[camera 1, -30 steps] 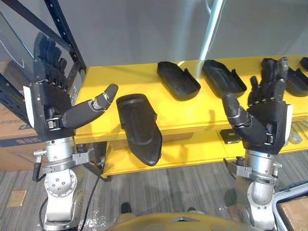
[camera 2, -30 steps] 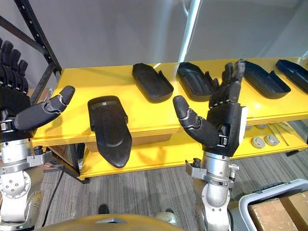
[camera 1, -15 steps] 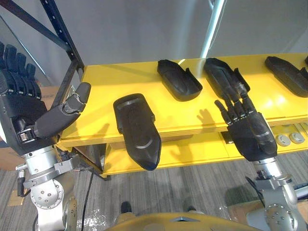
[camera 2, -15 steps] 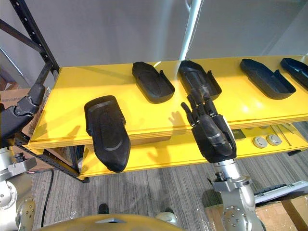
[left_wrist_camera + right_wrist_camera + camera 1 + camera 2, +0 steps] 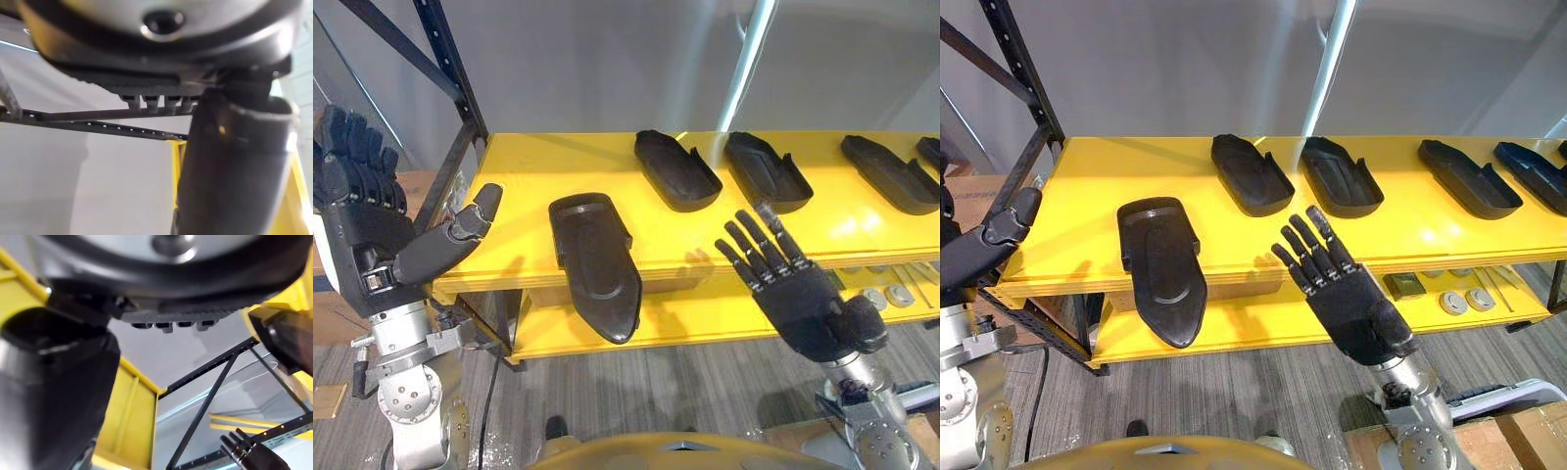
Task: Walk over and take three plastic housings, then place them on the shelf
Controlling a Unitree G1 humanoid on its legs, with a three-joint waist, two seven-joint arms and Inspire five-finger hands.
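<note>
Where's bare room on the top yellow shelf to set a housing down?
Left end, between rack post and overhanging housing; front strip from that housing to the open right hand. Back row of housings, centre to right, is crowded.

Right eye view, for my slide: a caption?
Open right hand and left hand before yellow shelf bearing black plastic housings.

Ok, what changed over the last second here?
The right hand tipped from upright to flat, fingers straight, and dropped inward, in front of the yellow shelf. The left hand drifted outward, open. Nothing was grasped; the black plastic housings lie as before.
</note>
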